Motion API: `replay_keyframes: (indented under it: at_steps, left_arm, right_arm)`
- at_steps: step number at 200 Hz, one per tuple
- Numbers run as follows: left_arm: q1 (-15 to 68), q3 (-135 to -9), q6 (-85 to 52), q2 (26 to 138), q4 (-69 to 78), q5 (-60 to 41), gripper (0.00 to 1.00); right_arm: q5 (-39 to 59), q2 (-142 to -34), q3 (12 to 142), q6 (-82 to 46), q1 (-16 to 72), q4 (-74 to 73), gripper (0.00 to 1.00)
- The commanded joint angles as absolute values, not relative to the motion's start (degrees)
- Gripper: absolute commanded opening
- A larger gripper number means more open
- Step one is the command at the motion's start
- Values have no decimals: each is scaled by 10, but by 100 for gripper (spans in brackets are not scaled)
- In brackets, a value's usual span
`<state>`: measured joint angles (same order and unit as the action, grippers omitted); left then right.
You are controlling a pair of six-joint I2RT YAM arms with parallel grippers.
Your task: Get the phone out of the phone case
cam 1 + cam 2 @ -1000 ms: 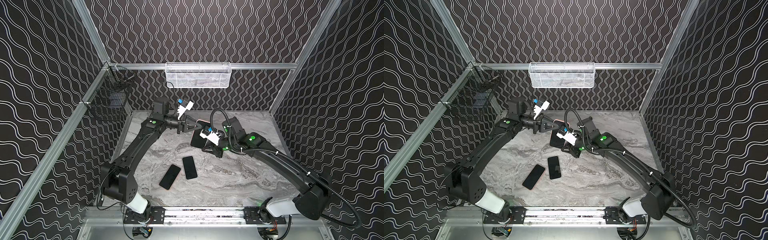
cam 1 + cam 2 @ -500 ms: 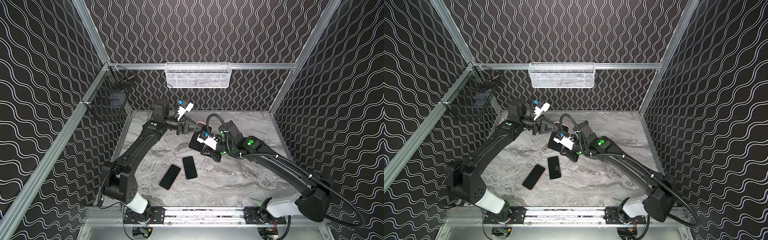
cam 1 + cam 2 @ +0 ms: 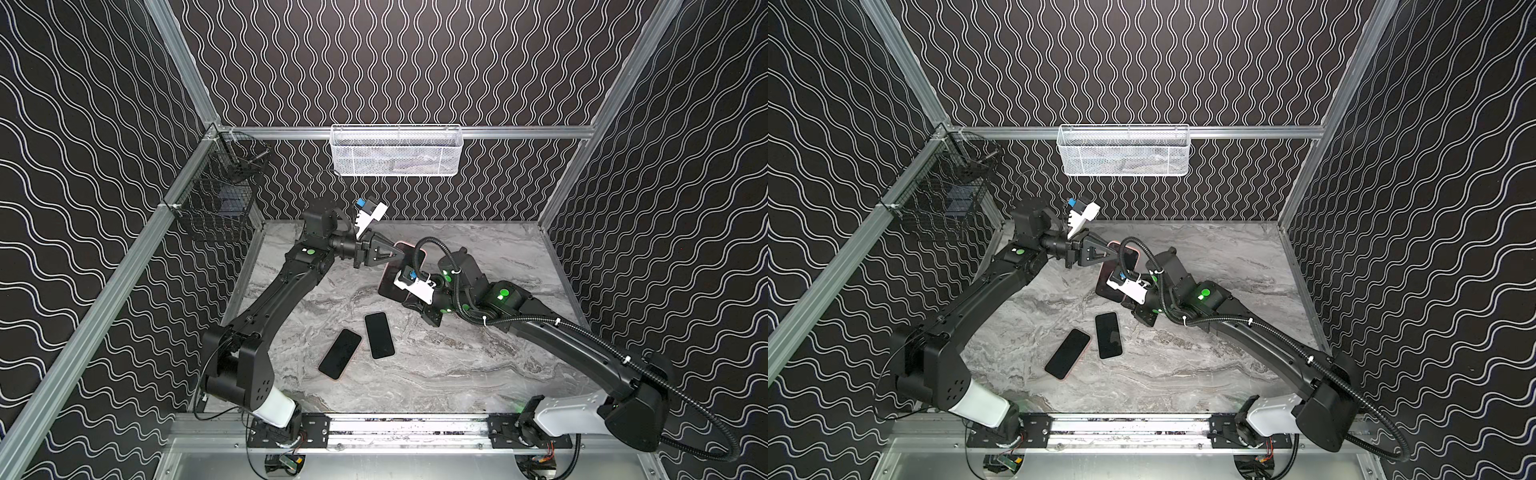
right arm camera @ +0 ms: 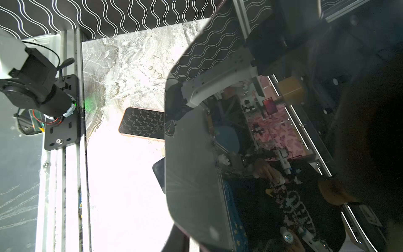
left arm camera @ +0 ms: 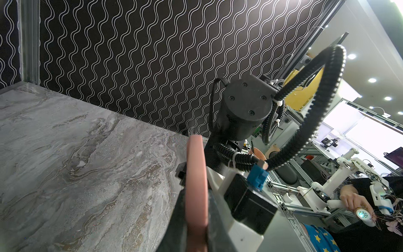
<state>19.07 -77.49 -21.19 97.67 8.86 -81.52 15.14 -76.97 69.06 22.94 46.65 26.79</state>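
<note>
Phone in pink phone case tilts above table, left gripper and right gripper both clamped on it.

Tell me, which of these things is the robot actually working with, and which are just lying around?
In the job: the phone in its pink case, held up between both arms' jaws, shut on it.

Lying about: a pink-edged phone and a black phone flat on the table; a white mesh basket on the back wall; a black wire basket on the side wall.
</note>
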Motion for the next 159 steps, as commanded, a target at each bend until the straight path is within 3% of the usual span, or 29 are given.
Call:
replay_keyframes:
  at_steps: [1,64,93,116,143,159]
  left_arm:
    - [193,-773,-218,965,107,-800,0]
    - [193,-797,-232,949,33,-679,0]
    - [189,-811,-262,936,-15,-564,0]
    - [180,-778,-369,914,43,-486,0]
    - [176,-682,-526,876,217,-425,0]
    - [176,-628,-607,858,300,-387,0]
  right_arm:
    - [155,-757,680,224,467,225,12]
    - [202,-687,610,165,437,158,19]
    - [295,-646,576,86,377,104,25]
    - [378,-622,529,-30,299,18,32]
    - [450,-608,488,-153,253,-91,48]
    - [457,-608,475,-208,237,-139,63]
